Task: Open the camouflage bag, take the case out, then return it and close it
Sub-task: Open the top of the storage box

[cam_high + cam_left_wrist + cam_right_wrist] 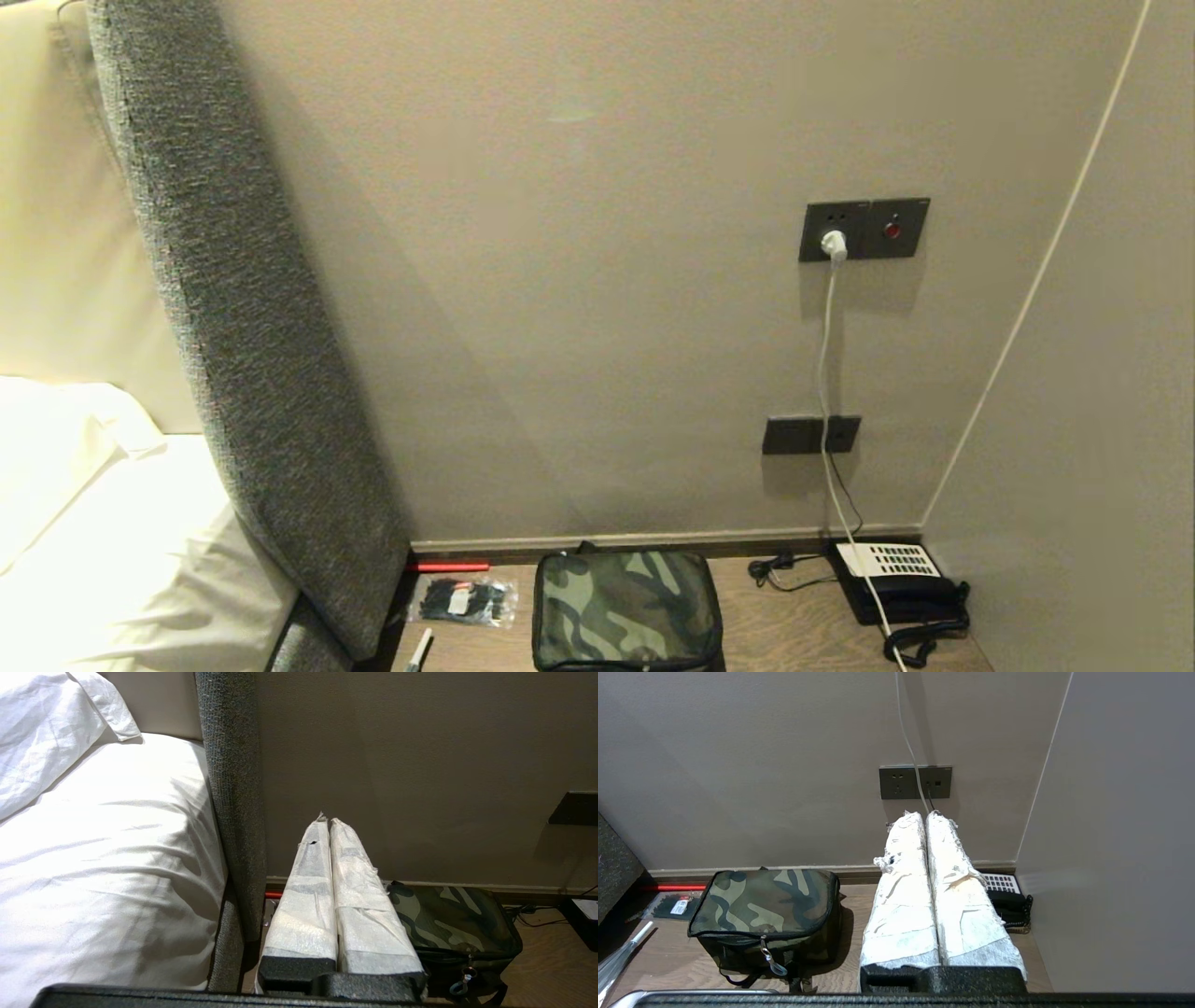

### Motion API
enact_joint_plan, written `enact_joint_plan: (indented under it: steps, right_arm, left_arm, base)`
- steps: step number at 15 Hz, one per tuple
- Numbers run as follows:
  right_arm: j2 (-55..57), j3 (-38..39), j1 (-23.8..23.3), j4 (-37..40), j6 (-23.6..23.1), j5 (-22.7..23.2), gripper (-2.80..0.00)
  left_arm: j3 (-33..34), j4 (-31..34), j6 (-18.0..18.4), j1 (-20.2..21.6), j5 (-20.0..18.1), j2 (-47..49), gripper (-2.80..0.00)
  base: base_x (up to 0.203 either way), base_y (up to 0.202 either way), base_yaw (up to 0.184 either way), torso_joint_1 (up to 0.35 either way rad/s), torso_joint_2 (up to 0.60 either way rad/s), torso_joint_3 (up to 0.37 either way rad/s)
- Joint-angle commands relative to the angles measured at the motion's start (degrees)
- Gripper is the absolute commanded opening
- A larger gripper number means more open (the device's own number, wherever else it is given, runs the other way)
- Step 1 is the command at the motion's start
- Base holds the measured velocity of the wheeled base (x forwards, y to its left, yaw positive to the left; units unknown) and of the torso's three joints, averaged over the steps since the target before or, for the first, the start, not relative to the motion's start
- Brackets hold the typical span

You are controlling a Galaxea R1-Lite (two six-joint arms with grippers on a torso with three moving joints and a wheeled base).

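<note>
The camouflage bag (625,609) sits zipped shut on the wooden table (775,635) against the wall, between the packet of black ties (462,600) and telephone (896,579), while my left gripper (328,822) and right gripper (923,815) hang short of it, fingers pressed together, empty.

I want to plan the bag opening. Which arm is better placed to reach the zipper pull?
Probably the right. From the right gripper, the camouflage bag and its zipper pull show unobstructed. The left gripper's fingers partly hide the bag. Both are shut, away from it.
</note>
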Motion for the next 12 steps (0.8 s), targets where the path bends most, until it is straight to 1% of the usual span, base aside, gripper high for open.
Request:
enact_joint_plan:
  steps: [1,10,12]
  right_arm:
    - [-0.19,0.00,-0.03,-0.03,-0.02,0.05,-2.80]
    - [-0.19,-0.04,0.02,-0.01,-0.02,0.05,-2.80]
    - [-0.19,0.00,-0.04,0.01,-0.02,0.05,-2.80]
  left_arm:
    - [0.18,-0.01,0.06,0.05,0.03,-0.11,-2.80]
    - [0.18,0.08,-0.46,0.05,0.03,-0.11,-2.80]
    - [0.18,0.08,-0.37,0.05,0.03,-0.02,-2.80]
  base:
    - [0.000,0.000,0.000,0.000,0.00,0.000]
    - [0.000,0.000,0.000,0.000,0.00,0.000]
    - [0.000,0.000,0.000,0.001,0.00,-0.085]
